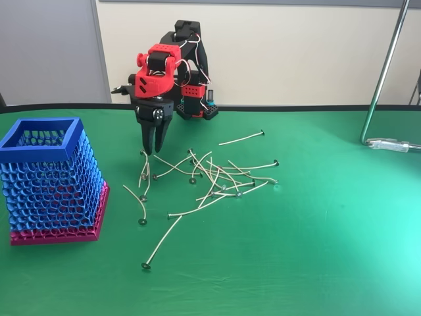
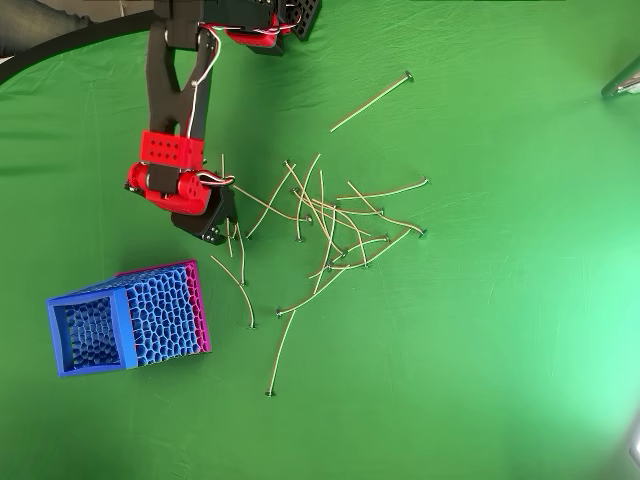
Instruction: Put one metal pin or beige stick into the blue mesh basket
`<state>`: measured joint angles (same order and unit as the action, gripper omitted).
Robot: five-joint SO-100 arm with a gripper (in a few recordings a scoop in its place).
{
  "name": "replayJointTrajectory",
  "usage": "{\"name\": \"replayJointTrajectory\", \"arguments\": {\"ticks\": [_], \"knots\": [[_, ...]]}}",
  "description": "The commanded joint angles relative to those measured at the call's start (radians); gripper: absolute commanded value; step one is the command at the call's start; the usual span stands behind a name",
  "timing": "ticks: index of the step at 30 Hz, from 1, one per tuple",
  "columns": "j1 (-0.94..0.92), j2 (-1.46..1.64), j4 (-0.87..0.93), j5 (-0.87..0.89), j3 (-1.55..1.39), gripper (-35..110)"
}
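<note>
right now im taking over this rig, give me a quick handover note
Gripper: pointing down at the left edge of the stick pile, tips close to the cloth; it is part open and holding nothing.
Beige sticks: scattered on the green table, one lying apart at the far side.
Blue mesh basket: upright, left of the pile in the fixed view; no stick visible in it.
Done: nothing delivered.
Left: grasp one stick, lift, drop it into the basket.

Matt green cloth table (image 1: 316, 250); plastic mesh basket (image 1: 49, 181).
</note>
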<state>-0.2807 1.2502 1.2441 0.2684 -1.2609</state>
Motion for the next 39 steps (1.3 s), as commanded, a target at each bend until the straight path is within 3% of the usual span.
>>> {"name": "replayJointTrajectory", "arguments": {"ticks": [1,39], "knots": [[-0.002,-0.023,-0.011,0.011,0.058,18],[-0.003,-0.238,-0.011,0.009,0.190,18]]}}
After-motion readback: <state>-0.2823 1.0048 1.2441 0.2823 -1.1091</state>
